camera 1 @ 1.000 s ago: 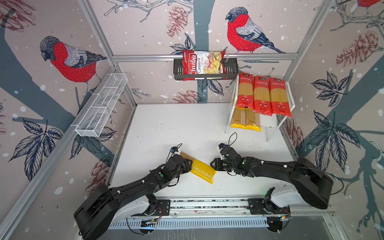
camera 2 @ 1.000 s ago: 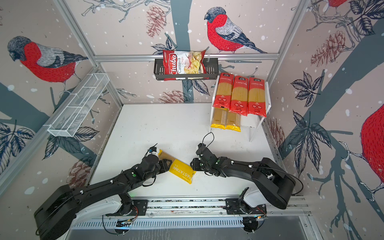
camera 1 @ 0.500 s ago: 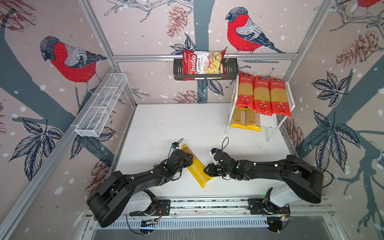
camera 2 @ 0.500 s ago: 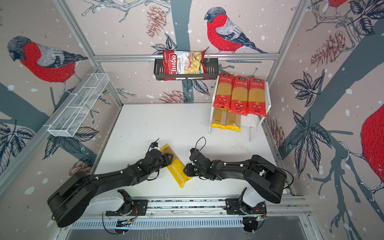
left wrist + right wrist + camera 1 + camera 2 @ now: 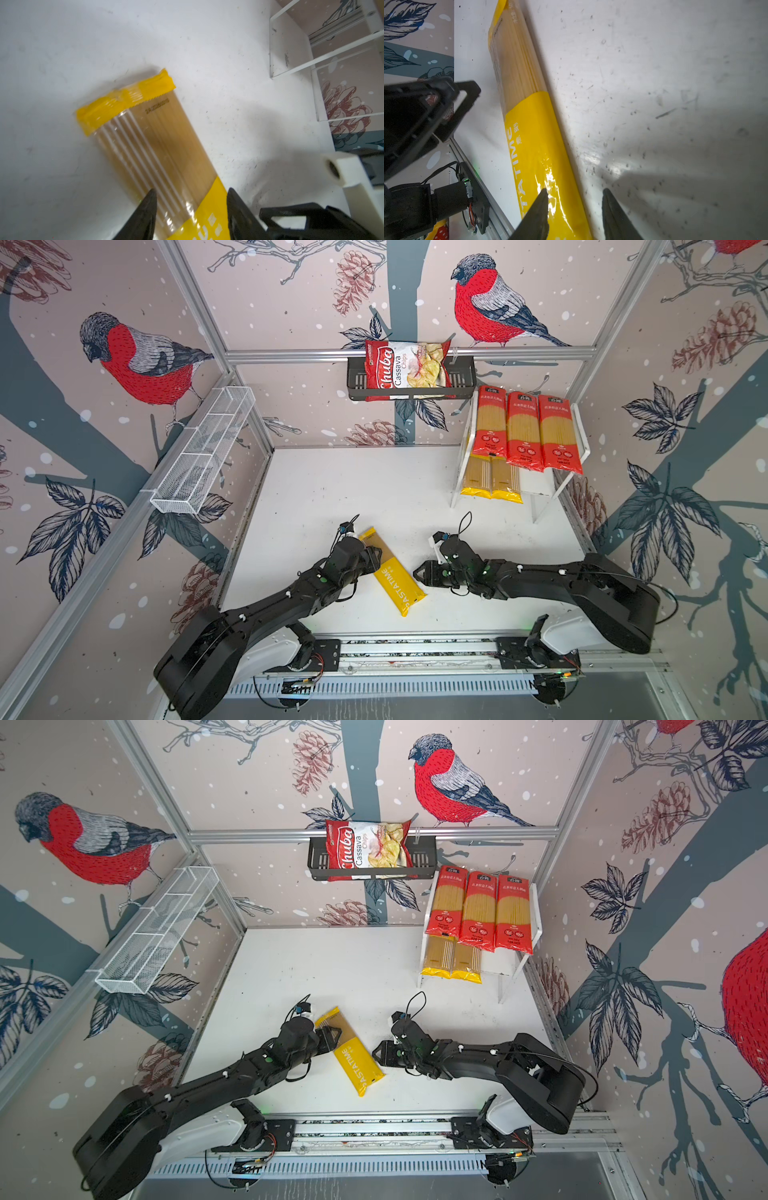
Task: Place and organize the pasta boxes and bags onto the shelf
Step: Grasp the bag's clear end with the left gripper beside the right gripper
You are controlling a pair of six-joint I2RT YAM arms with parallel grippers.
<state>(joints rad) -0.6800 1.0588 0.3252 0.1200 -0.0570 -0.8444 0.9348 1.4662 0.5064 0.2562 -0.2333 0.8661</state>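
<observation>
The left gripper (image 5: 190, 193) straddles the yellow PASTATIME packet (image 5: 395, 578) at its clear window, jaws parted; a clamp cannot be confirmed. The packet lies flat on the table (image 5: 332, 489), well apart from the shelf (image 5: 536, 485). The right gripper (image 5: 417, 572) sits just beside the packet, released and empty.

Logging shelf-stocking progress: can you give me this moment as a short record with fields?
shelf top tier: three red packets, side by side
lower tier: two yellow packets, bare board beside them
table: one PASTATIME packet, lying diagonally
left hand: jaws flank that packet's clear part; grip uncertain
right hand: open, at the edge of its printed end
not yet shelved: one packet
</observation>
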